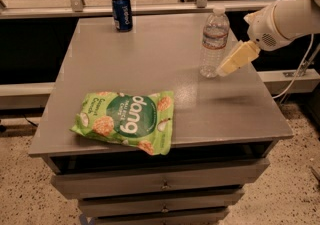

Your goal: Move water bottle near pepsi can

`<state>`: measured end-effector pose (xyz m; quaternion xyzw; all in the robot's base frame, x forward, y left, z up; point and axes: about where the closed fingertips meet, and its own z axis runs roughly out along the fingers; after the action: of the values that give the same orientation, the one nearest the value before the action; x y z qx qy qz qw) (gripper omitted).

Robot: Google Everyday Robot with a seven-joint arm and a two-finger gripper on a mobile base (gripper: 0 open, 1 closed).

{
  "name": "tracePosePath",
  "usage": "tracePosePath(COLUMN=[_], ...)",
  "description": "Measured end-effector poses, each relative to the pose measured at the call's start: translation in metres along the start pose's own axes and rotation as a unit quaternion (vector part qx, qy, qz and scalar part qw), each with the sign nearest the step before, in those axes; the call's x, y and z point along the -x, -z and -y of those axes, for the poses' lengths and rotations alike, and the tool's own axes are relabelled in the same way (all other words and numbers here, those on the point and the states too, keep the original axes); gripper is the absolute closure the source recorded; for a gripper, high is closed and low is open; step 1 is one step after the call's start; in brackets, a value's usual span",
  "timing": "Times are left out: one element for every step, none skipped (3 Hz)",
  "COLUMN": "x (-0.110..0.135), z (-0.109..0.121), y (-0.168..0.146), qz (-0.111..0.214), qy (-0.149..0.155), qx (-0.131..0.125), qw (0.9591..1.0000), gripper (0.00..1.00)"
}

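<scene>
The water bottle (214, 41) stands upright on the right half of the grey table (150, 59), clear and ribbed with a white cap and a pale label band. The pepsi can (122, 12), dark blue with a silver top, stands upright at the table's far edge, left of centre. My gripper (226, 68), with pale yellow fingers, reaches in from the right on a white arm. Its tip is just right of the bottle's lower half, very close to it or touching it.
A green "dang" snack bag (125, 120) lies flat near the table's front left. The table has drawers (160, 185) below its front edge. A metal rail (150, 8) and posts run behind the table. A cable (300, 74) hangs at the right.
</scene>
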<state>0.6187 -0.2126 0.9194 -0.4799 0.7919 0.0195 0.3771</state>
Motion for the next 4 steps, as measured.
tracePosePath(x=[0.008, 0.018, 0.025, 0.030], z=[0.001, -0.003, -0.003, 0.005], y=[-0.023, -0.050, -0.063, -0.060], qz=[0.058, 0.124, 0.157, 0.179], qy=[-0.031, -0.069, -0.085, -0.088], qx=[0.028, 0.062, 0.074, 0.069], qw=[0.9974, 0.9879, 0.9811, 0.9774], gripper=[0.00, 0.06, 0.29, 0.52])
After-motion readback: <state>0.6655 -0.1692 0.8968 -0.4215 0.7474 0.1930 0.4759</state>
